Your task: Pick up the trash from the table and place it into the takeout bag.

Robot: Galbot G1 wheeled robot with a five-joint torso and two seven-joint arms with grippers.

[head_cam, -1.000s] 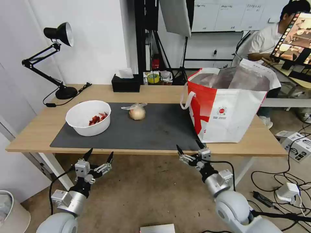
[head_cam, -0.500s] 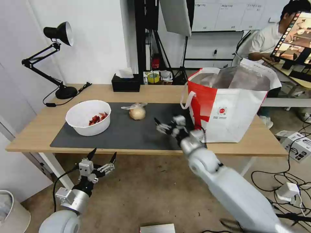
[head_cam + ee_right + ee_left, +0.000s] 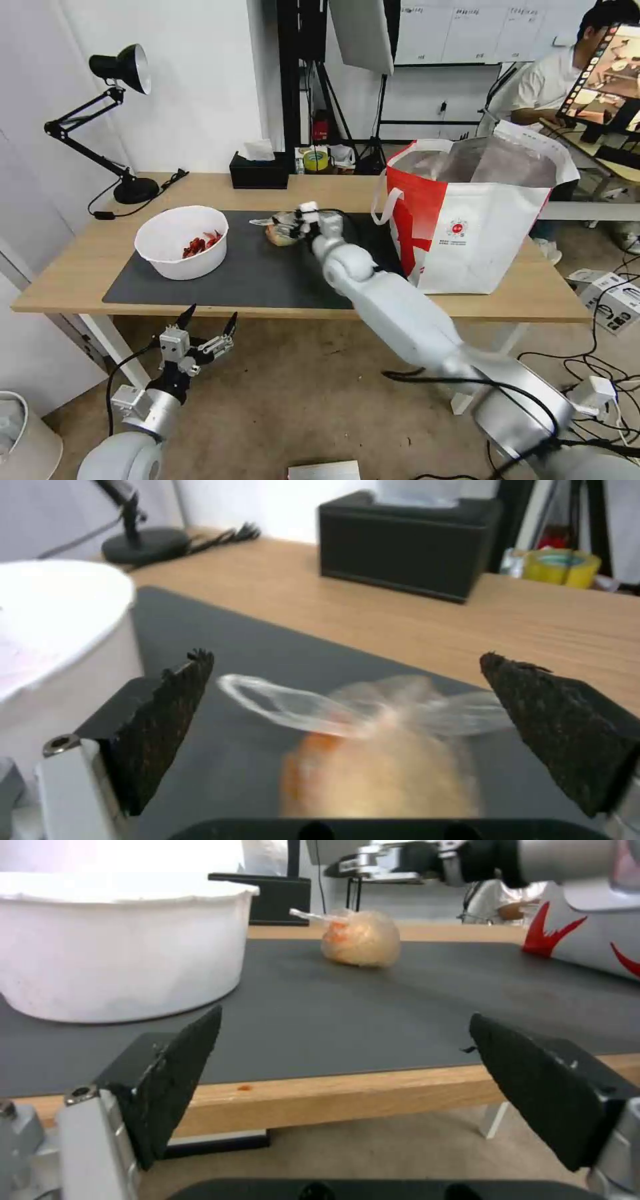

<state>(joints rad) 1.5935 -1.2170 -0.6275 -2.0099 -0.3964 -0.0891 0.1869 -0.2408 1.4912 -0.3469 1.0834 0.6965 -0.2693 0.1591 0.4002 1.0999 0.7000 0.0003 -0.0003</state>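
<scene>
Between the right gripper (image 3: 347, 730)'s two black pads, spread wide and clasping nothing, sits the bagged lump (image 3: 380, 775), its clear knotted top lying across the gap. From the head view that gripper (image 3: 293, 227) hovers right at the lump (image 3: 283, 235), which rests untouched on the mat (image 3: 267, 280), between the bowl (image 3: 181, 241) and the takeout bag (image 3: 467, 220).

A second ago the right arm hung below the table's near edge; half a second ago it was passing over the mat near the takeout bag; now it reaches across the mat to the lump. The lump, bowl and takeout bag have not shifted. So the approach is still under way and the grasp is not yet made: the pads would need to close on the lump or its knotted film before anything can be carried to the takeout bag.

Nearer the lamp (image 3: 120, 73) side, the bowl holds red scraps and is well apart from the lump. Behind the lump, at the table (image 3: 80, 280)'s far edge, stands the tissue box (image 3: 259, 172).

Below the near edge of the table, in front of the bowl, the left gripper (image 3: 205, 328) waits with its pads apart and empty, where it was a second ago; its wrist view looks across the mat past the bowl (image 3: 113, 945) to the lump (image 3: 360, 937).
</scene>
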